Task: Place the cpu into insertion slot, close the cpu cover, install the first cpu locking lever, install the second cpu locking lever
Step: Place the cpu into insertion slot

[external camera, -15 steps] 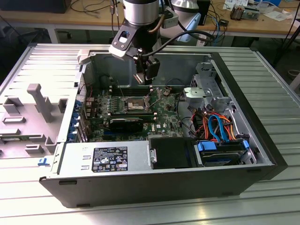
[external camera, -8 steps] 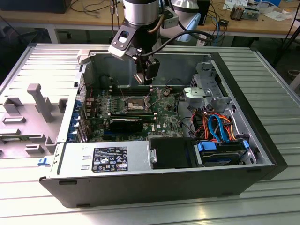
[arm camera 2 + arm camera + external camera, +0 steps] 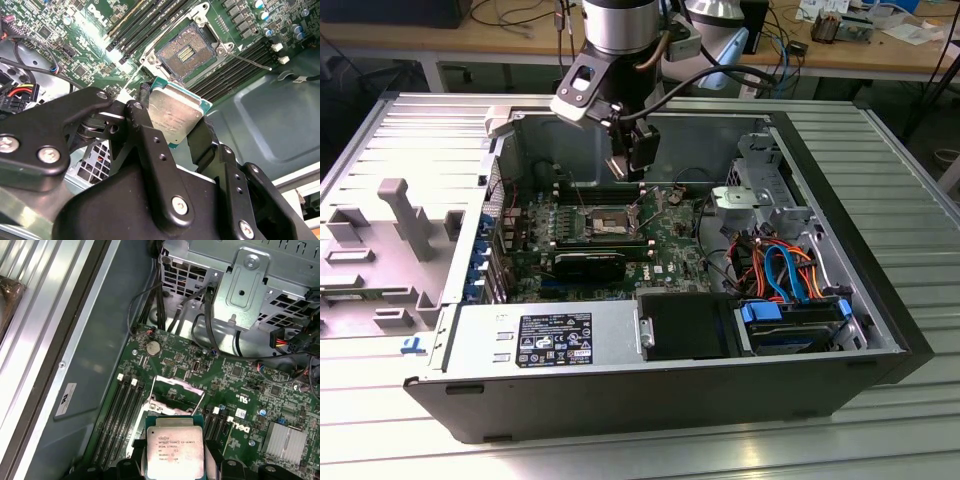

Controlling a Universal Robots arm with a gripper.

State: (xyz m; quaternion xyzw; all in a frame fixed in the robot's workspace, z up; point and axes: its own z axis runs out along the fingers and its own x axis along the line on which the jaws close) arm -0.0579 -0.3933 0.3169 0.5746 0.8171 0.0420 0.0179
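Note:
My gripper is shut on the cpu, a silvery square chip with a green edge, clamped by two opposite sides between the black fingers. The cpu hangs above the green motherboard, short of the insertion slot, whose dark pin field lies bare inside its silver rim. The cpu cover, a silver window frame, is swung open beside the slot. A thin locking lever sticks out free next to the slot. In the exterior view the gripper hovers over the slot inside the open computer case.
Long black memory slots flank the slot. A metal drive cage with cables, a power supply and blue-orange cables stand within the case walls. A grey plastic part lies on the exterior view's left.

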